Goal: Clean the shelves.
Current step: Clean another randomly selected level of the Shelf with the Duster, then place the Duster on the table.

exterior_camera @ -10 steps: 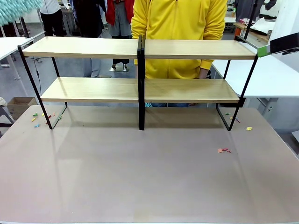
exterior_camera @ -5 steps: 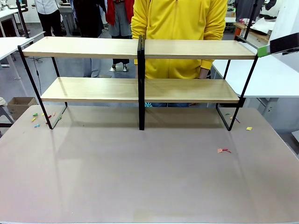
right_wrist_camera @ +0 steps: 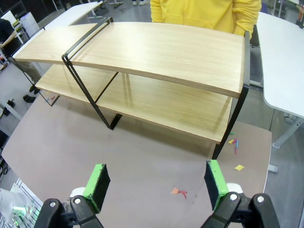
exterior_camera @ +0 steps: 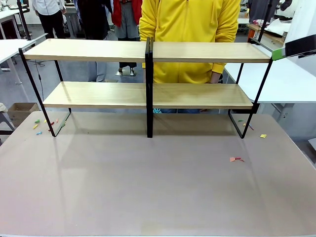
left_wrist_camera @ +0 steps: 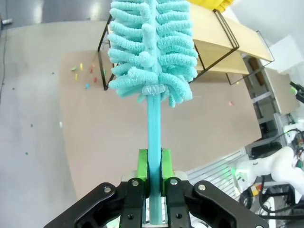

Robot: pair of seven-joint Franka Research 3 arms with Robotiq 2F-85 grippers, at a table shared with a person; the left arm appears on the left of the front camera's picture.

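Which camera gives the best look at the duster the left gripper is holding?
The left wrist view: the teal duster stands full length, its handle clamped in the left gripper. The front and right wrist views show the shelves instead.

Shelves (exterior_camera: pixel 148 94) on table (exterior_camera: pixel 148 187), person (exterior_camera: pixel 190 29) behind.

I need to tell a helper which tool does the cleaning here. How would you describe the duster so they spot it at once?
Start from the shelves, the long light-wood rack on the grey-brown table. Above the table's end, the left gripper is shut on a thin turquoise stick. That stick ends in the duster, a fluffy turquoise head of looped chenille fingers, unlike the tiny coloured scraps nearby.
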